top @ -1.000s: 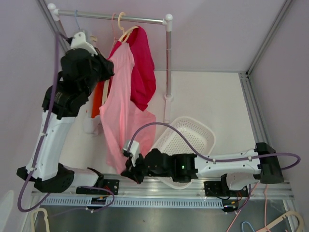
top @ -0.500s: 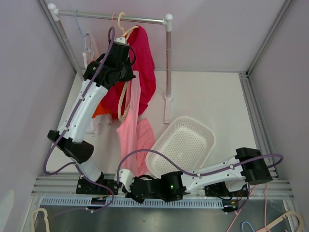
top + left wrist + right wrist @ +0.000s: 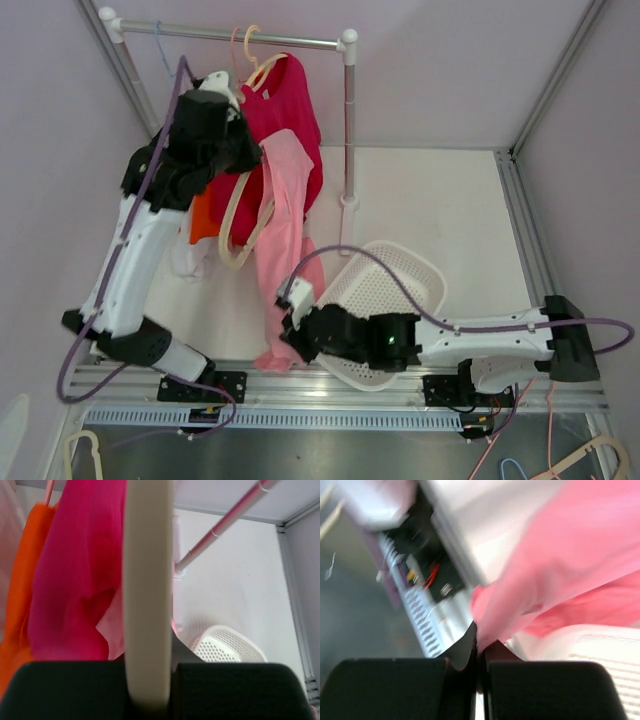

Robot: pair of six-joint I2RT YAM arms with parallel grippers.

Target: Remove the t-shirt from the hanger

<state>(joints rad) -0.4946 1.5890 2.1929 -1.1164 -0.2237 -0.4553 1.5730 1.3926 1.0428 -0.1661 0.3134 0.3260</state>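
Observation:
The pink t-shirt (image 3: 282,250) hangs from beside the cream hanger (image 3: 238,228) down to the table's front edge. My left gripper (image 3: 238,150) is shut on the hanger and holds it up near the rack; in the left wrist view the hanger bar (image 3: 148,580) runs straight up between the fingers of my left gripper (image 3: 148,680). Most of the hanger's loop is bare, and the shirt drapes past its right side. My right gripper (image 3: 290,335) is shut on the shirt's lower end. In the right wrist view my right gripper (image 3: 480,650) pinches the pink cloth (image 3: 560,565).
A magenta shirt (image 3: 295,120) and an orange garment (image 3: 200,215) hang on the rail (image 3: 250,38); the rack's right post (image 3: 348,130) stands behind. A white perforated basket (image 3: 400,285) sits partly under the right arm. Metal rails (image 3: 300,400) run along the front edge.
My left arm moved with the hanger, baring more of its loop. My right gripper moved from the front rail up and right, keeping hold of the shirt's lower end.

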